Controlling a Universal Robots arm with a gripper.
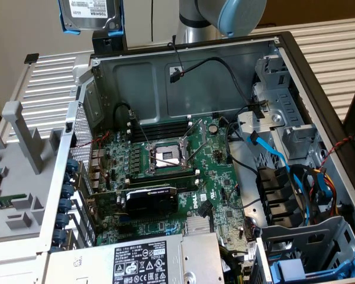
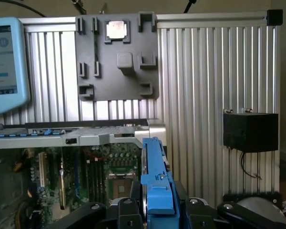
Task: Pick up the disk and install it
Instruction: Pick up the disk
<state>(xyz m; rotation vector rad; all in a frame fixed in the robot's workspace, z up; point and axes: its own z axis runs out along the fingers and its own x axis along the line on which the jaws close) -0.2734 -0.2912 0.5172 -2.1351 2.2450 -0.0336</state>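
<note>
- Arm [image 1: 194, 18]: round silver-grey metal tube, its joint closed by a rounded light blue cap [image 1: 241, 14].
- Hand [image 2: 159, 206]: black and blocky, with round screw heads [image 2: 126, 203] on the linkages.

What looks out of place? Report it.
The silver hard drive in its blue plastic carrier hangs in the air outside the open metal computer case, clamped in the end effector. The motherboard's processor socket sits open and empty.

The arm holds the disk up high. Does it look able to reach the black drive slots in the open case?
Probably yes. The tool grips the disk clear of the open case, and nothing covers the drive slots; only cables run close beside them.
</note>
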